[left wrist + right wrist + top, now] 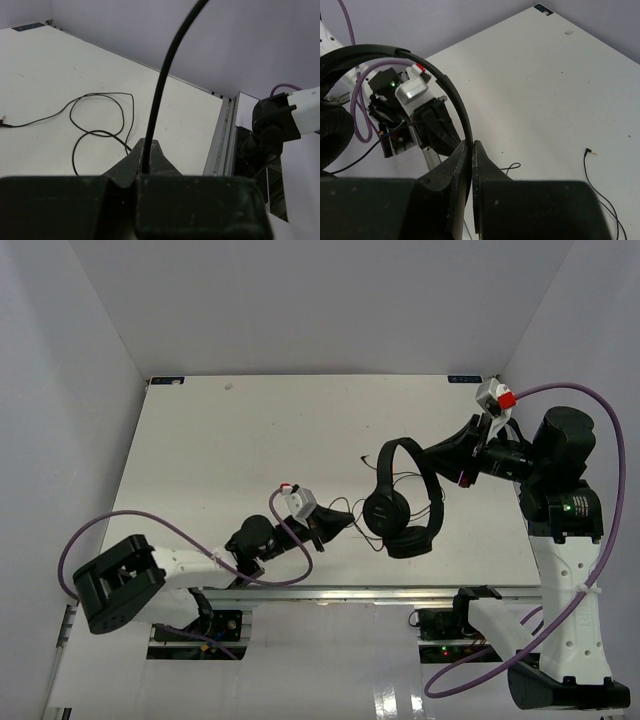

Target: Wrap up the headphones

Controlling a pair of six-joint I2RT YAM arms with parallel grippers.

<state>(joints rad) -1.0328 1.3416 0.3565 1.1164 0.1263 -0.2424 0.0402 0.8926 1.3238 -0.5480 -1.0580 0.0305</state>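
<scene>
The headphones [400,445] are held by the right gripper [434,464] just past 3 o'clock of the centre of the white table [220,440]. The arched headband [452,91] is pinched between this gripper's jaws, which are pressed onto it from the 2 o'clock side. The two round earcups [385,510] are seen at the 6 o'clock end of the arch. At 9 o'clock of the earcups, the thin black cord [159,90] is clamped in the left gripper [343,522], whose jaws are closed tightly around it. From that pinch the cord is led steeply upward. The rest of it is laid in loose loops on the table surface, and its plug [588,150] is rested flat there.
</scene>
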